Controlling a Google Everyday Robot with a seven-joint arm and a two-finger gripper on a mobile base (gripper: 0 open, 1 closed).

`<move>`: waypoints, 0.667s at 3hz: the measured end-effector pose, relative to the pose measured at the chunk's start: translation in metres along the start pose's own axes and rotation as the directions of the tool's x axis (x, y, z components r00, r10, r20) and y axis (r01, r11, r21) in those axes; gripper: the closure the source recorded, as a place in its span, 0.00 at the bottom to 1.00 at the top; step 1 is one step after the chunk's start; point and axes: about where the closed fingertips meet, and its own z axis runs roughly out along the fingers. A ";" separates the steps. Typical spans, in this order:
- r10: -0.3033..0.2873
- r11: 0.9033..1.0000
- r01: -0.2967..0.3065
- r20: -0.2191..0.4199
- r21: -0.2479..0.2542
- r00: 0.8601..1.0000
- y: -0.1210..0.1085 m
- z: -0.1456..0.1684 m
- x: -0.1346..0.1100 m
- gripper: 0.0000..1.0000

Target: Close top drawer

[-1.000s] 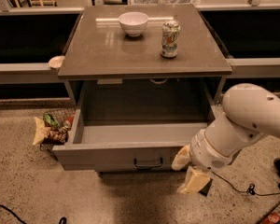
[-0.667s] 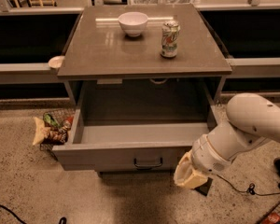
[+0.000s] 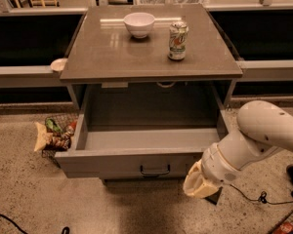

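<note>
Fingers seemingly pressed together, the gripper [image 3: 199, 183] has moved down by the top drawer [image 3: 136, 162] front; drawer still wide open.

The top drawer [image 3: 102, 164] looks matt grey; the hand [image 3: 199, 185] by its front corner, smooth and cream-coloured.

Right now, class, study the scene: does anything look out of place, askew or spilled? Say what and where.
The top drawer stands pulled far out and empty. Snack bags lie jumbled in a wire basket at its left. The gripper sits by the drawer front's right end. Nothing is spilled.
</note>
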 end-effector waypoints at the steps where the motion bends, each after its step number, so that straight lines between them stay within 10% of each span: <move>1: -0.036 0.999 0.037 -0.109 0.007 0.993 -0.006 0.004 0.013 1.00; 2: -0.062 0.997 0.071 -0.200 0.036 0.978 -0.020 -0.003 0.027 1.00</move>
